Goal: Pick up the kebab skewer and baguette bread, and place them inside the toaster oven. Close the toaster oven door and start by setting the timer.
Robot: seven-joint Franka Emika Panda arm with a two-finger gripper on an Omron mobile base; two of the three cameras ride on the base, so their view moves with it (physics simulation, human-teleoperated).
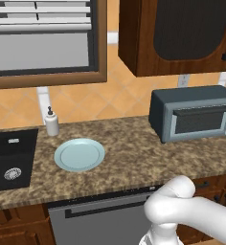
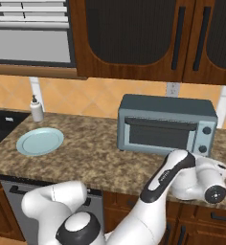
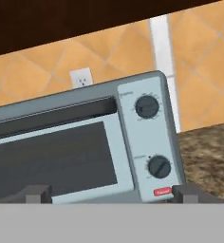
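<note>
Gripper (image 3: 112, 193) stood wide open, empty, facing oven (image 3: 80, 142) on counter (image 1: 134, 158); door (image 3: 52, 156) shut. Plate (image 1: 79, 154) bare, well left of oven. Skewer, baguette unseen.

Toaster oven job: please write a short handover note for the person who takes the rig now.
Gripper: open, holds nothing, faces the toaster oven front, near its control panel.
Door: shut.
Plate: bare, left of the oven near the sink.
Skewer and baguette: not seen on the counter; whether they are inside cannot be told through the dark window.
Left: turn the timer knob; which of the two knobs is not readable.
</note>
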